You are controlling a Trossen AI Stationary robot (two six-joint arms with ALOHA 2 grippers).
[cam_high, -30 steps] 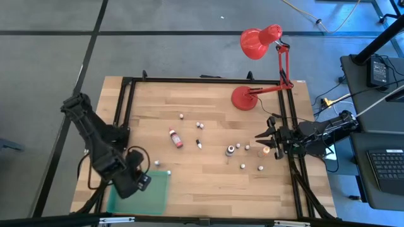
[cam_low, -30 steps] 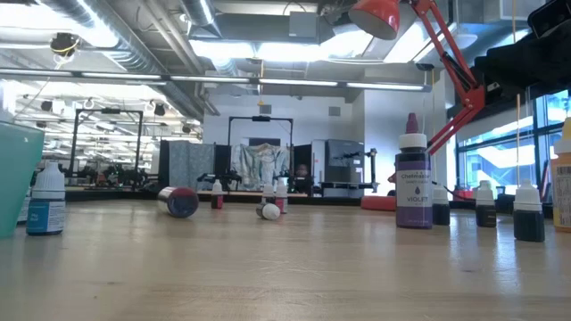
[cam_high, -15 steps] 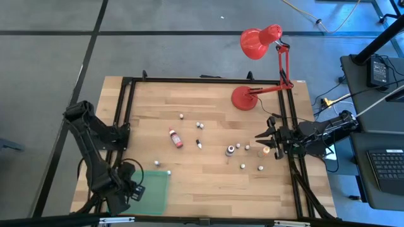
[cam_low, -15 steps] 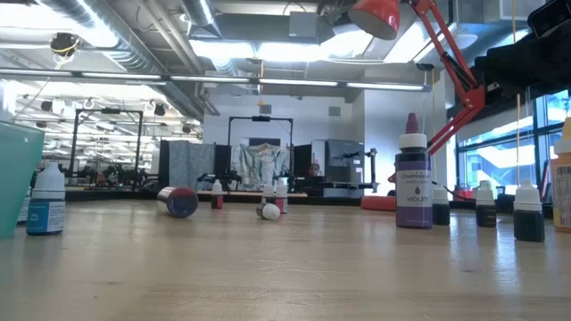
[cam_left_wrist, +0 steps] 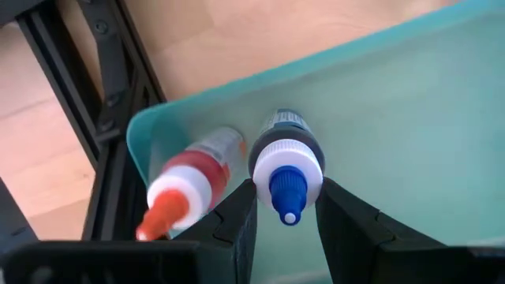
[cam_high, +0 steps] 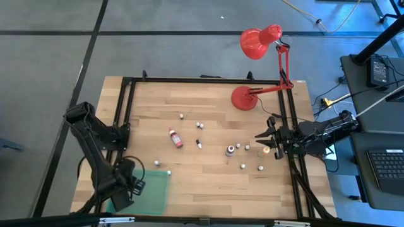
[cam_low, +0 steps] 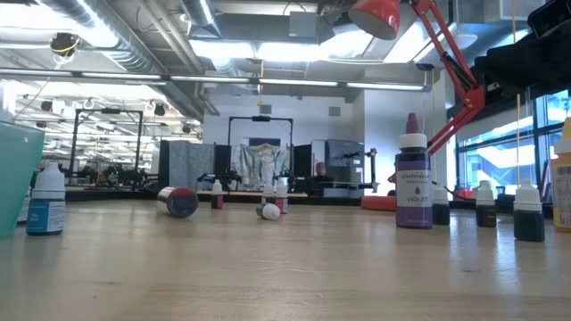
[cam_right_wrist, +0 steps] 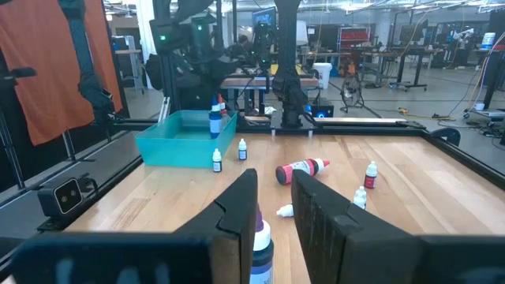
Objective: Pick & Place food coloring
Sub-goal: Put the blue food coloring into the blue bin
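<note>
Two arms share the wooden bench [cam_high: 208,183], most food coloring still scattered ahead of the right hand [cam_high: 264,142], which waits at the bench's edge, fingers slightly apart and empty. The left hand [cam_left_wrist: 286,207] hangs over the green tray [cam_left_wrist: 410,118], clamped on a blue-tipped bottle [cam_left_wrist: 286,162] held upright (apparently for a clean drop). Just beside it, an orange-tipped bottle [cam_left_wrist: 189,185] already stands inside. A red bottle [cam_high: 175,138] lies toppled mid-bench.
</note>
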